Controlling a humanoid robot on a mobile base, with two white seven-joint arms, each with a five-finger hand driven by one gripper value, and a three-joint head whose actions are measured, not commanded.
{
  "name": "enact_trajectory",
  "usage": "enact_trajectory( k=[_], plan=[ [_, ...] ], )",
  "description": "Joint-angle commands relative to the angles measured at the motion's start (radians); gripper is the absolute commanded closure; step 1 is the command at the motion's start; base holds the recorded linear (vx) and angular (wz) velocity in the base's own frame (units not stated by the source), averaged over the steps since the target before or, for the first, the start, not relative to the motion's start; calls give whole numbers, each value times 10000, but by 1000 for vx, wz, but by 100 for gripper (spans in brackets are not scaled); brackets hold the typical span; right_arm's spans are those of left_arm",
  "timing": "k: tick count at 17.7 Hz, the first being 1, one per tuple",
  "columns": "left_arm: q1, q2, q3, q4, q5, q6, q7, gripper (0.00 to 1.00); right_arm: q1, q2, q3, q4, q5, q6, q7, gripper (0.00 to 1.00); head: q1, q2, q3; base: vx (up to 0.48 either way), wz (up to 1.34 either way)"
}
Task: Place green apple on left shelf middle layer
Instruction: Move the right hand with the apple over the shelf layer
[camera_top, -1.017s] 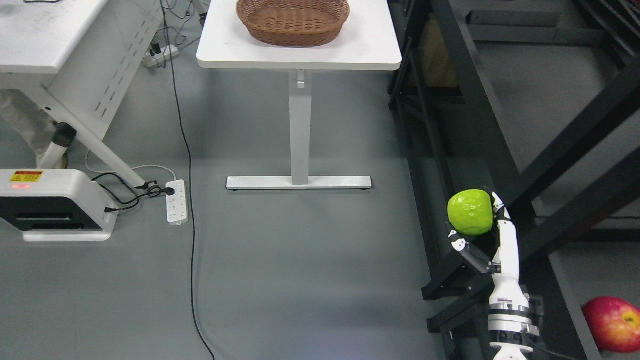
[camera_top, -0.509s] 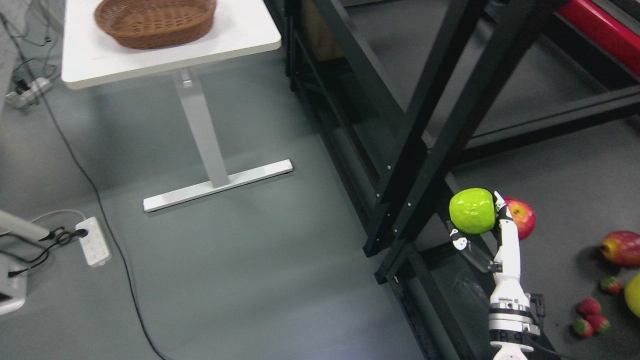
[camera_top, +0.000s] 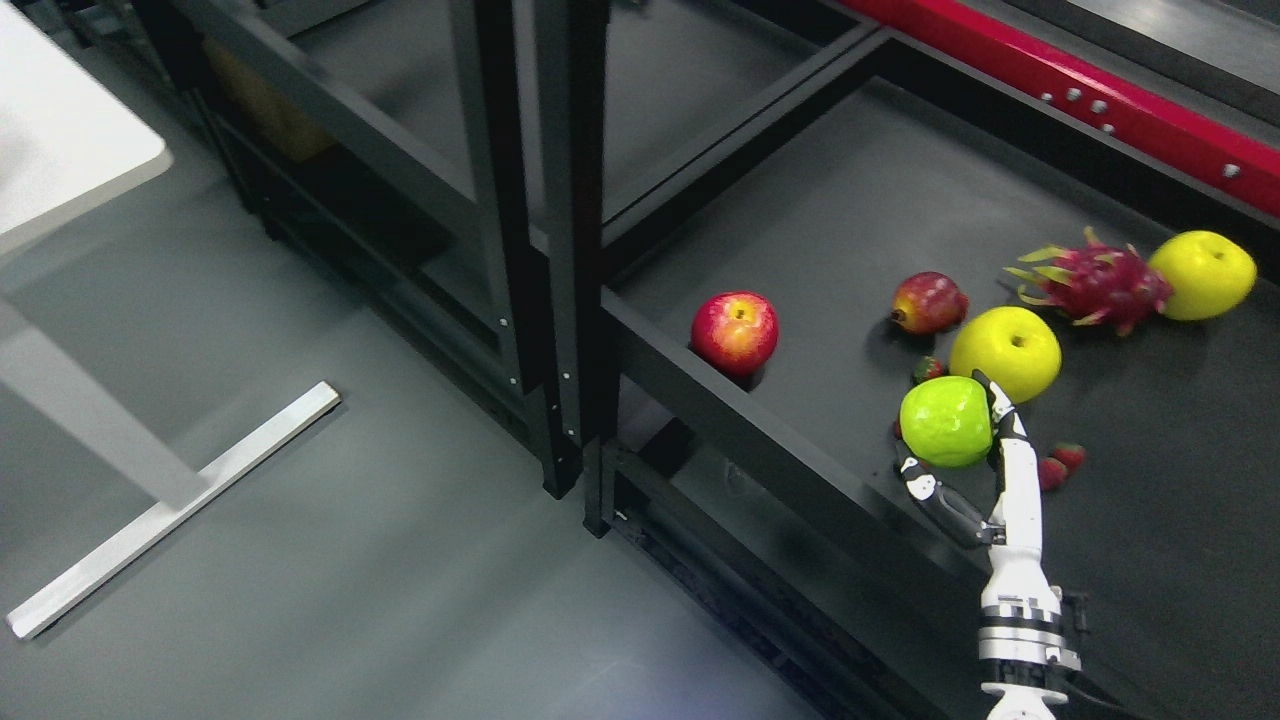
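Note:
My right hand (camera_top: 958, 450) rises from the bottom right, its white and black fingers (camera_top: 1008, 440) curled around a green apple (camera_top: 944, 421). Hand and apple hang above the dark shelf surface (camera_top: 1150, 480) of the right-hand black rack. A second black shelf frame (camera_top: 520, 200) stands to the left, with a lower layer (camera_top: 400, 40) behind its posts. My left hand does not show.
On the dark shelf lie a red apple (camera_top: 735, 332), a small reddish fruit (camera_top: 928, 302), two yellow apples (camera_top: 1006, 350) (camera_top: 1201, 274), a dragon fruit (camera_top: 1095, 283) and a few strawberries (camera_top: 1066, 458). A red beam (camera_top: 1100, 100) runs behind. A white table (camera_top: 60, 150) and its foot (camera_top: 170, 510) stand at left.
The whole view has swung right: table and basket slid out to the left, the shelves and fruit came in. My right hand keeps the green apple at the same spot in the picture.

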Motion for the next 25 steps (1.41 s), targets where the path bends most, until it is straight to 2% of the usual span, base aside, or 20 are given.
enact_trajectory(
  k=[1,14,25],
  plan=[
    [1,175,0,1,0,-4,5,0,-2,-175,-7,7,0,3,-3,100,0,0,0,51,-880],
    [1,175,0,1,0,-4,5,0,-293,-175,-23,-9,0,355,-3,100,0,-3,0,120,-543],
    [1,175,0,1,0,-4,5,0,-339,-175,-38,7,0,448,-3,100,0,-3,0,116,-129]
  ],
)
